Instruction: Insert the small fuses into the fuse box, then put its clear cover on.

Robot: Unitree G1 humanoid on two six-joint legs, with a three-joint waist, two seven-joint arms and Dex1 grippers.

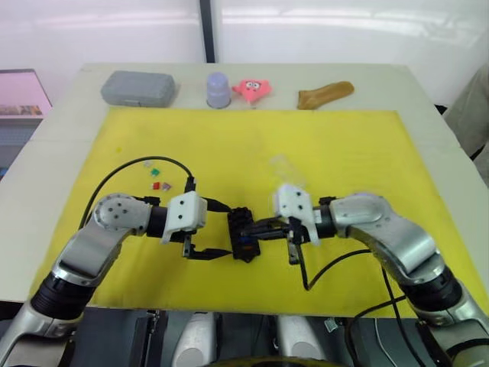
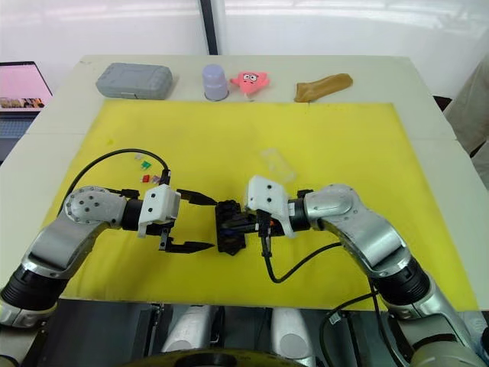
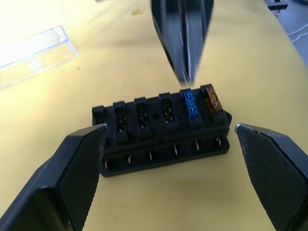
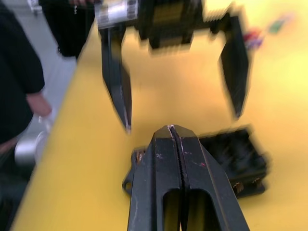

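The black fuse box (image 1: 244, 234) lies on the yellow mat (image 1: 351, 145) in its front half. A blue fuse (image 3: 191, 104) and a brown one (image 3: 211, 99) sit in two end slots; the other slots look empty. My left gripper (image 1: 223, 229) is open, its fingers (image 3: 77, 173) spread on either side of the box without touching it. My right gripper (image 1: 250, 228) is shut, its tip just above the blue fuse, with nothing seen between the fingers. Several loose small fuses (image 1: 157, 177) lie on the mat to the left. The clear cover (image 1: 281, 164) rests behind the box.
Along the table's back edge stand a grey case (image 1: 139, 88), a lavender cup (image 1: 218, 89), a pink star toy (image 1: 254, 89) and a brown object (image 1: 325, 94). Black cables loop from both wrists over the mat. A person in dark clothes (image 4: 19, 72) stands beside the table.
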